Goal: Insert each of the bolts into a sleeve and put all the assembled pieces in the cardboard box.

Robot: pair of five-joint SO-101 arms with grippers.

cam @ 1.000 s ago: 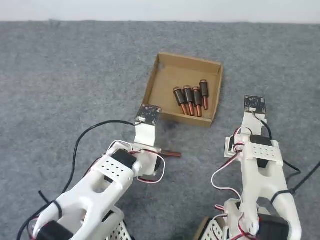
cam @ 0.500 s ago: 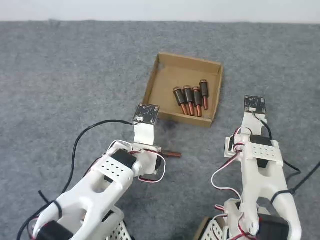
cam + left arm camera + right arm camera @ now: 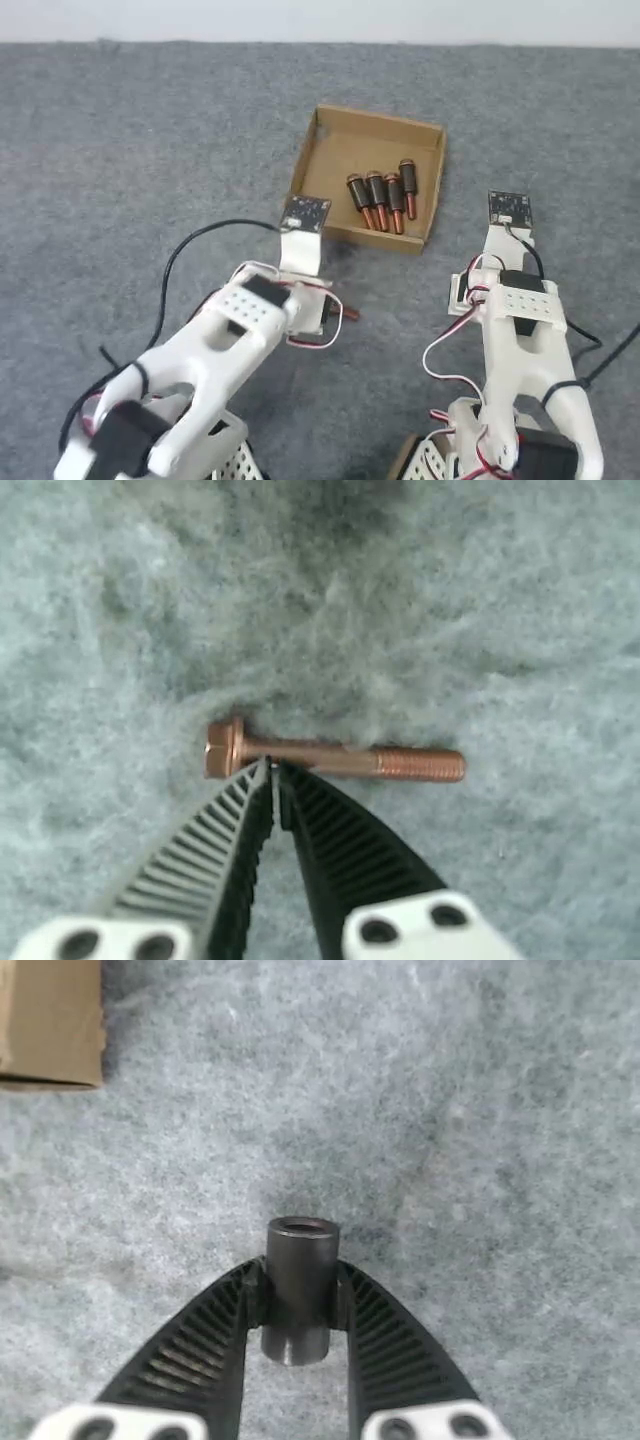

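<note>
The left tool [image 3: 272,770] hangs low over the grey felt-covered table [image 3: 150,130], its ribbed fingers clenched almost together. Their tips meet the copper-coloured metal bolt [image 3: 335,762] just behind its flanged head. The bolt lies flat on the table, crosswise to the fingers. It looks small, rigid and light, and its round, smooth shank would likely roll or slide on the nap if nudged. The plain stretch of shank between head and thread seems the best place to take it, with the fingers set across the bolt, not along it. Whether the tips press on the bolt or only brush it is hard to judge from the wrist view. From above, the left arm [image 3: 240,330] covers most of the bolt [image 3: 348,313]; just one end pokes out.

Further back sits the shallow brown cardboard box [image 3: 300,180], holding four assembled pieces [image 3: 382,200] side by side.

The right tool [image 3: 298,1272] grips the dark cylindrical metal sleeve [image 3: 302,1250] by its sides, open bore facing up toward the wrist camera. The sleeve appears stiff and slick, so a mid-body pinch suits it. Its lower end is tucked between the fingers, and the bore's depth cannot be made out. A corner of the box [image 3: 45,1020] lies well apart from it.
</note>
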